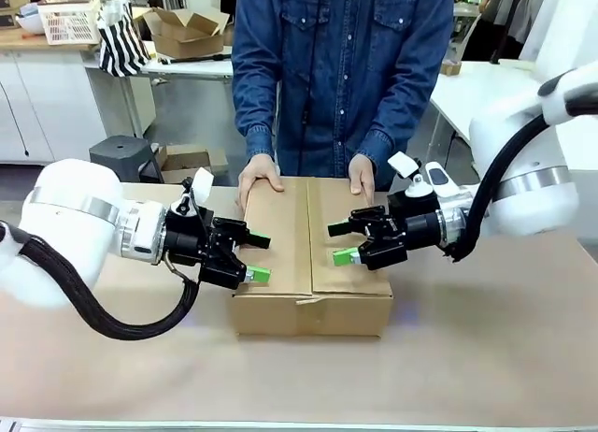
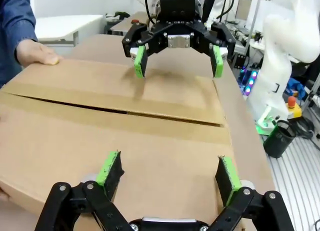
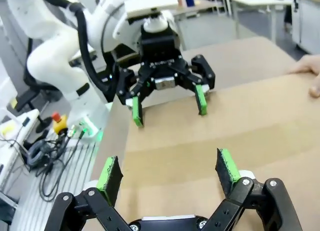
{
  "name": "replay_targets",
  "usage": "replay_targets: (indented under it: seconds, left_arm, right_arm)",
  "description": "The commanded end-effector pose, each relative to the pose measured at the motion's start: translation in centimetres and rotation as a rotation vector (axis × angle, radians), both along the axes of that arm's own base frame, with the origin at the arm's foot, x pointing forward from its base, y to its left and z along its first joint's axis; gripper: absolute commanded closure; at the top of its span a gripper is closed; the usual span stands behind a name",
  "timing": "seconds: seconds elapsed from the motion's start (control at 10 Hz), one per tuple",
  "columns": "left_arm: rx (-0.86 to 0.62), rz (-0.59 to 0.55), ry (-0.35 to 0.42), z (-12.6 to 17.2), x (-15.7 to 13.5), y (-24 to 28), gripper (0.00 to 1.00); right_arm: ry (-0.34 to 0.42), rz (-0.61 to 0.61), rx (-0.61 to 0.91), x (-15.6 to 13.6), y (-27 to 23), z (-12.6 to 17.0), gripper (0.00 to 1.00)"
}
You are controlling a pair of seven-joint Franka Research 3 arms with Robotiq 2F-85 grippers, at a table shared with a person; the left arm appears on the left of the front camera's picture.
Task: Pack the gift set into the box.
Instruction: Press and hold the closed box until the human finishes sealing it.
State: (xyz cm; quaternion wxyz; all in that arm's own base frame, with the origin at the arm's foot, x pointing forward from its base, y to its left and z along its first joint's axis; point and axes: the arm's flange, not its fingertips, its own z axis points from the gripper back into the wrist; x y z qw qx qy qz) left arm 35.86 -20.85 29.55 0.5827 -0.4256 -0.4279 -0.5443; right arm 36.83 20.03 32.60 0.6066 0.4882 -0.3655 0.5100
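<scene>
Box [image 1: 313, 254], a single brown corrugated carton, sat mid-surface [image 1: 486, 348] with its two top flaps folded shut along a central seam. Two grippers flanked it, the left gripper [image 1: 259, 257] at its left edge and the right gripper [image 1: 338, 244] over its right flap. Both were spread wide and clasped nothing, and their lower pads seemed to hover just above the cardboard. A person pressed the far edge with one hand [image 1: 258, 177] and the other hand [image 1: 362, 175].
</scene>
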Motion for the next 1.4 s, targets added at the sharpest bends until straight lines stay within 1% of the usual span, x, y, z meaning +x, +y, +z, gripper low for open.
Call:
replay_targets:
  seconds: [0.0, 0.2, 0.4, 0.5, 0.6, 0.7, 0.8, 1.3]
  left_arm:
    - [0.022, 0.032, -0.062, -0.9, -3.9, 0.1, 0.00]
    - [-0.009, 0.023, -0.023, -1.0, -3.9, -0.3, 0.00]
    - [0.020, 0.016, -0.049, -0.8, -3.6, -0.2, 0.00]
    - [0.021, 0.012, -0.038, -0.7, -3.4, -0.1, 0.00]
    - [0.021, 0.005, -0.017, -0.8, -3.2, -0.1, 0.00]
    - [-0.030, -0.013, 0.072, -0.8, -2.9, 0.0, 0.00]
    - [0.000, 0.003, -0.028, -0.1, -0.4, -1.3, 0.00]
    - [0.000, 0.003, -0.028, -0.1, -0.4, -1.3, 0.00]
  right_arm:
    - [-0.116, 0.013, -0.030, 0.6, -0.9, 0.0, 0.00]
    - [-0.158, -0.045, -0.153, 1.5, -1.2, -1.3, 0.00]
    - [-0.140, -0.042, -0.165, 2.1, -1.0, -2.4, 0.00]
    - [-0.121, -0.045, -0.159, 2.2, -1.1, -2.7, 0.00]
    - [-0.110, -0.072, -0.169, 2.2, -1.1, -2.9, 0.00]
    - [-0.063, -0.052, -0.196, 2.1, -1.0, -3.0, 0.00]
    - [-0.099, -0.049, -0.145, 1.8, -1.6, -1.8, 0.00]
    - [-0.099, -0.049, -0.145, 1.8, -1.6, -1.8, 0.00]
